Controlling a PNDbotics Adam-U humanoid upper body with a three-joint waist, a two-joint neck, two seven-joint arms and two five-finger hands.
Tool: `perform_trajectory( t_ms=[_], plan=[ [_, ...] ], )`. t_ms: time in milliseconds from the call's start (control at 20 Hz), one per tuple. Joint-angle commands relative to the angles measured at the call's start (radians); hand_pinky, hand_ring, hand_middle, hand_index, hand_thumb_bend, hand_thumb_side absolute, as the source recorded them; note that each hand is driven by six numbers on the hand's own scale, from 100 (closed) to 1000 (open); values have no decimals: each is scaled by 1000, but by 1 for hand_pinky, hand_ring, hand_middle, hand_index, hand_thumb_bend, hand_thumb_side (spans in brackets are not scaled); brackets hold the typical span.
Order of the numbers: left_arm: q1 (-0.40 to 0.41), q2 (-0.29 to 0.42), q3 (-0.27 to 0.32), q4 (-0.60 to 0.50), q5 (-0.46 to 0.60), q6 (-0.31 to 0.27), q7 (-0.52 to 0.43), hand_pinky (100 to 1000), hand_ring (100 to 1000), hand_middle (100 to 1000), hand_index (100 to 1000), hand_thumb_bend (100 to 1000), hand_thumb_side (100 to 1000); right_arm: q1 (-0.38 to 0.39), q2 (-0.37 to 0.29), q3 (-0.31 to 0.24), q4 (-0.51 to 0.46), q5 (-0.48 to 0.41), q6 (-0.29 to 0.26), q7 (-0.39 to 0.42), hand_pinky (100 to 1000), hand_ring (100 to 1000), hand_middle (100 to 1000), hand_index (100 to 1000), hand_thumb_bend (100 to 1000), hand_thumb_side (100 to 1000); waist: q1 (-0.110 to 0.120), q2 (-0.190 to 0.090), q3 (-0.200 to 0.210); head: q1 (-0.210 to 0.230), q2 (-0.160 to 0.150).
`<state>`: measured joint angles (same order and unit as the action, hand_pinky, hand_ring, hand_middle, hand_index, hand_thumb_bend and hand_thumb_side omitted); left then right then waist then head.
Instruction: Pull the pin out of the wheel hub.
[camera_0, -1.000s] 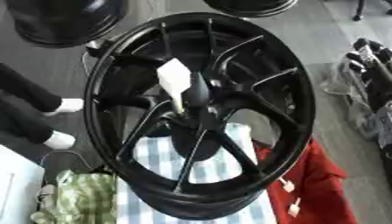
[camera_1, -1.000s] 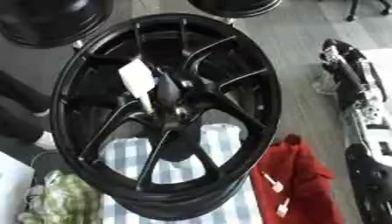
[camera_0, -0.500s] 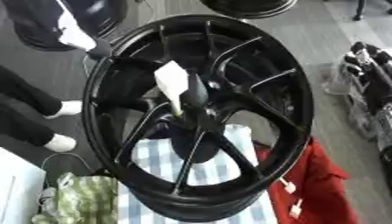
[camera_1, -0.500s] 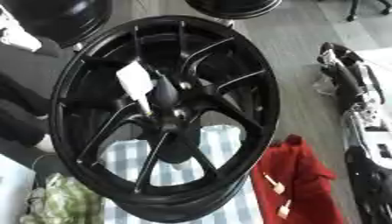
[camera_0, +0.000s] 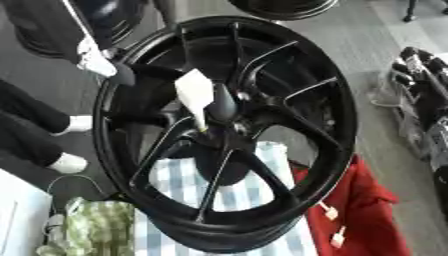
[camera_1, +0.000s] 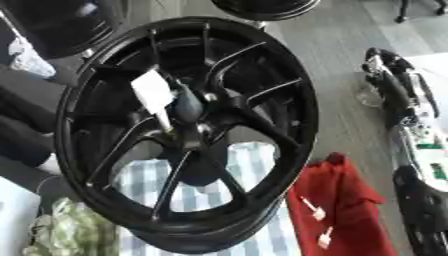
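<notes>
A large black spoked wheel (camera_0: 262, 65) stands tilted on its rim. From its hub (camera_0: 224, 107) sticks a thin pin (camera_0: 199, 119) with a white tag (camera_0: 194, 92) on its outer end. My left arm, black with a pale strip, comes in from the upper left. Its dark hand (camera_0: 122, 75) is at the wheel's upper left rim, well short of the pin. At the right edge my right hand (camera_1: 388, 62) rests apart from the wheel, fingers up and relaxed, holding nothing.
The wheel stands on a blue-and-white checked cloth (camera_0: 249, 195). A red cloth with small white tags (camera_0: 359, 210) lies at the lower right, a green checked bundle (camera_0: 96, 227) at the lower left. More black wheels (camera_0: 284, 6) lie beyond. A person's legs in white socks (camera_0: 70, 162) stand at the left.
My left arm has come in from the upper left corner and moved down to the wheel's rim. The wheel, the pin and my right arm have stayed put.
</notes>
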<state>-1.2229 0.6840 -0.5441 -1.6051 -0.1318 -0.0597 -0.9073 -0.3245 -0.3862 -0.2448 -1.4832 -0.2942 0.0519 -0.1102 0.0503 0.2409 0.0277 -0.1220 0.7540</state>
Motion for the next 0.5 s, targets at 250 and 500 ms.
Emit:
perform_trajectory(
  t_ms=[250, 500],
  plan=[
    [-56, -41, -19, 30, 11, 12, 0, 823, 819, 746, 794, 587, 100, -13, -33, 1, -6, 3, 0, 6, 917, 834, 823, 796, 179, 435, -4, -21, -5, 12, 8],
    [-81, -87, -37, 94, -5, 13, 0, 827, 823, 742, 796, 705, 205, -16, -31, 2, -5, 2, 1, 7, 917, 834, 823, 796, 177, 436, -4, -23, -9, 21, 15]
  ],
)
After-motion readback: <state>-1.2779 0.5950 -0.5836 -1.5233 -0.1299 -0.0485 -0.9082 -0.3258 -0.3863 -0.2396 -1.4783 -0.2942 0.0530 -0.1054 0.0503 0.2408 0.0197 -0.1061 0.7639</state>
